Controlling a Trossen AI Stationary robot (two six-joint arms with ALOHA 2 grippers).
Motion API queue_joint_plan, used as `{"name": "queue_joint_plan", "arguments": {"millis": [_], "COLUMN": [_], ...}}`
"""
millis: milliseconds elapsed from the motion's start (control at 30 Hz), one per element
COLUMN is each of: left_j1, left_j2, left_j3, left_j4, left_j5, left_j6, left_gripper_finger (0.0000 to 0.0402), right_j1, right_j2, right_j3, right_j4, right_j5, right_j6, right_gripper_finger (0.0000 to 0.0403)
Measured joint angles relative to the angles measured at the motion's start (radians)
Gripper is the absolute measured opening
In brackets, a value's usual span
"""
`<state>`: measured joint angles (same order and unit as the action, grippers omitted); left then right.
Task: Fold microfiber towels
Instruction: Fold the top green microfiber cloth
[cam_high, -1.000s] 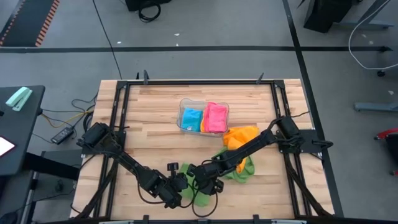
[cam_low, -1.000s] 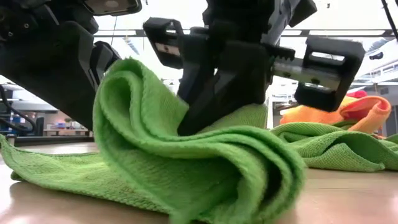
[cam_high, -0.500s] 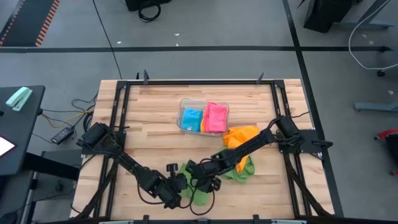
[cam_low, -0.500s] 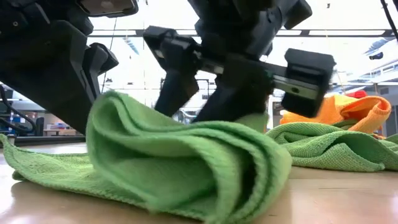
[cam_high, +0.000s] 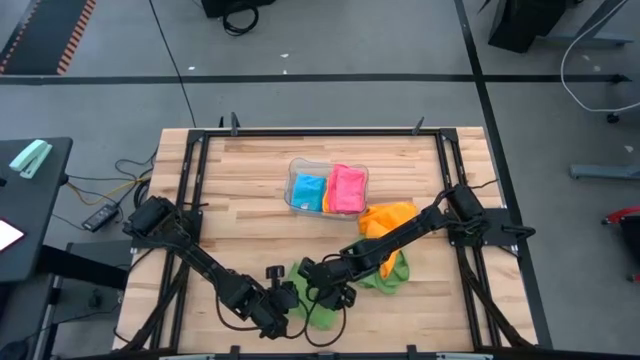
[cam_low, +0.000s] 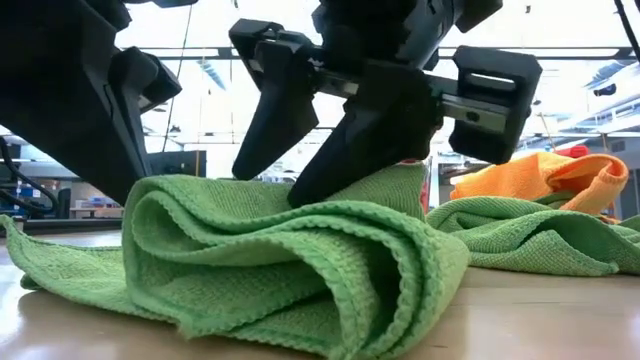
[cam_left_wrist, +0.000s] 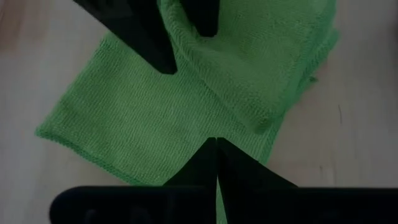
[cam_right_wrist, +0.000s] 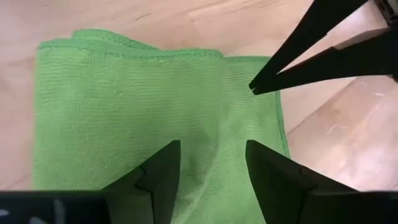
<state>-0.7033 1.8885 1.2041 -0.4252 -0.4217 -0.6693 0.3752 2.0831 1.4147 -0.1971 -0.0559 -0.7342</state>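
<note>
Table (cam_high: 240, 190): two heaps and a tray.
Green towel (cam_high: 318, 308): at 6 o'clock by the near edge, folded, long axis about 12 to 6, under both grippers.
Second green towel (cam_high: 392, 272): at 2 o'clock from it, orange towel (cam_high: 388, 218) beyond (neither blocks).
Tray (cam_high: 326, 188): 12 o'clock, blue and pink towels inside.
Right gripper (cam_right_wrist: 208, 163): jaws parted above the fold, holding nothing.
Left gripper (cam_left_wrist: 217, 144): closed, tips meeting above the cloth.

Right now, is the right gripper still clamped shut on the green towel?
No, in the right wrist view the right gripper has its fingers spread apart above the green towel, pinching none of it.
</note>
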Motion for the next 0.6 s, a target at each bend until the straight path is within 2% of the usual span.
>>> {"name": "queue_joint_plan", "arguments": {"millis": [400,600], "left_j1": [0.000,0.000], "left_j2": [0.000,0.000], "left_j3": [0.000,0.000], "left_j4": [0.031,0.037], "left_j5": [0.000,0.000], "left_j6": [0.001,0.001], "left_gripper_finger": [0.0023,0.0044], "right_j1": [-0.006,-0.005], "right_j2": [-0.084,-0.121], "right_j3": [0.007,0.004], "right_j4": [-0.029,-0.169], "right_j5": [-0.046,-0.053], "right_j6": [0.074,0.164], "right_gripper_finger": [0.0189,0.0189]}}
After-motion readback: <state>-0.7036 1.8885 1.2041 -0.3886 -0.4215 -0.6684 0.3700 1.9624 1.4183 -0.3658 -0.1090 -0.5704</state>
